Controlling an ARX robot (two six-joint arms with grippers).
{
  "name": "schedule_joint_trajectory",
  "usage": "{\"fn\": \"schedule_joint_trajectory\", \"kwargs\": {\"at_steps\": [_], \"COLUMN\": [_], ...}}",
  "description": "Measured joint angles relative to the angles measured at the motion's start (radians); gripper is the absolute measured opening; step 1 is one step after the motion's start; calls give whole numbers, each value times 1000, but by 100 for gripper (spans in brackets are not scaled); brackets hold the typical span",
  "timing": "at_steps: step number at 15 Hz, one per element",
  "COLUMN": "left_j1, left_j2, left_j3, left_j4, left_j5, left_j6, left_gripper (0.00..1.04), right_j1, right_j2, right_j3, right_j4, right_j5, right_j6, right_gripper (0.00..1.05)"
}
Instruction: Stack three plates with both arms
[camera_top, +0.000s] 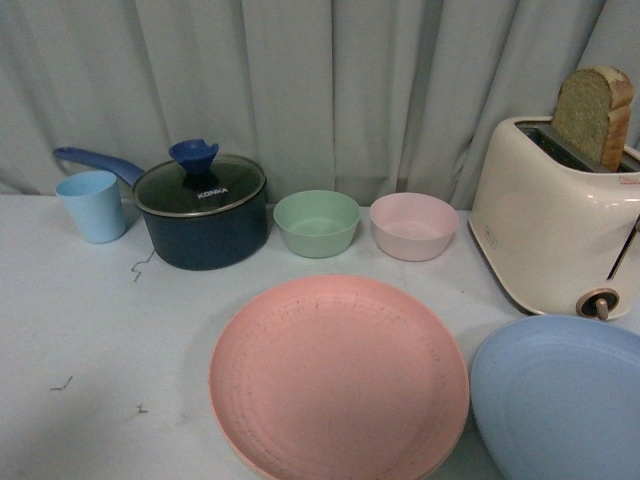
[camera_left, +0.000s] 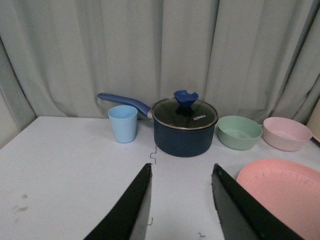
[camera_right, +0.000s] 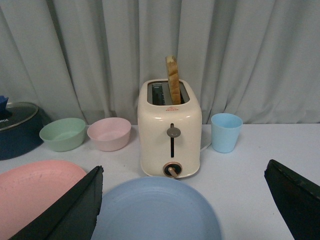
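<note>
The pink plate (camera_top: 338, 376) lies flat on the white table in the front view's lower middle. The light blue plate (camera_top: 560, 398) lies to its right, cut by the frame edge. The beige plate is out of view. Neither arm shows in the front view. My left gripper (camera_left: 181, 170) is open and empty above bare table, with the pink plate (camera_left: 285, 192) beside one of its fingers. My right gripper (camera_right: 184, 172) is wide open and empty, its jaws spread either side of the light blue plate (camera_right: 155, 212); the pink plate (camera_right: 35, 192) lies beside it.
Along the back stand a blue cup (camera_top: 92, 205), a dark lidded saucepan (camera_top: 202, 210), a green bowl (camera_top: 316, 223) and a pink bowl (camera_top: 413, 226). A cream toaster (camera_top: 555, 215) holding bread stands at the right behind the blue plate. A second blue cup (camera_right: 225, 132) stands beyond it.
</note>
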Motion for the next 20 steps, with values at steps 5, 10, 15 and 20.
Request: {"fn": "schedule_joint_trajectory", "kwargs": {"at_steps": [5,10,15,20], "left_j1": [0,0,0,0], "left_j2": [0,0,0,0], "left_j3": [0,0,0,0], "left_j4": [0,0,0,0], "left_j5": [2,0,0,0], "left_j6": [2,2,2,2], "left_gripper": [100,98,98,98], "right_j1": [-101,-415,-418,-144], "right_j2": [215,627,826,1623], "right_j3": [121,144,168,479], "right_j4": [-280,32,188,319], "right_j5": [-109,-148,-97,71], "right_j6": [26,43,46,227], "right_gripper": [98,98,98,98]}}
